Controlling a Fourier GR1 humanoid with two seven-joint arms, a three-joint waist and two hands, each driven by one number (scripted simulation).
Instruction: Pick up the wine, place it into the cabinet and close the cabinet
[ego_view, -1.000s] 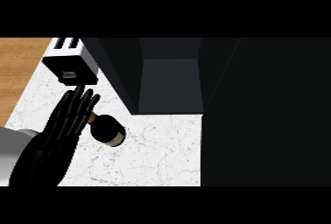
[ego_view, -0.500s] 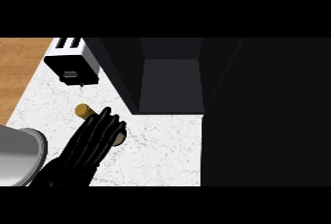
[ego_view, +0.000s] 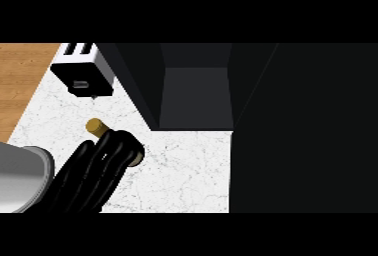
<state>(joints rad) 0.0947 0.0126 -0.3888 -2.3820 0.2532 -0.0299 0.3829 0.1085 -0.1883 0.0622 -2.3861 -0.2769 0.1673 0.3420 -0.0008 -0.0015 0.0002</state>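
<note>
The wine bottle stands on the white marble counter (ego_view: 184, 175), mostly hidden; only its golden neck (ego_view: 96, 125) and a bit of its dark base (ego_view: 138, 156) show. My left hand (ego_view: 100, 165) comes in from the lower left, lies over the bottle, and its fingers curl round the body. The dark cabinet (ego_view: 196, 95) stands open just right of the bottle, its grey inside showing. My right hand is out of sight.
A black and white toaster (ego_view: 81, 75) sits on the counter behind the bottle. A wide dark panel (ego_view: 303, 125), probably the cabinet's open door, fills the right side. A strip of wood surface (ego_view: 26, 75) borders the counter at the far left.
My left hand moved right from beside the bottle onto it and its fingers closed over the body. More of a grey round-rimmed object now shows at the lower left.
</note>
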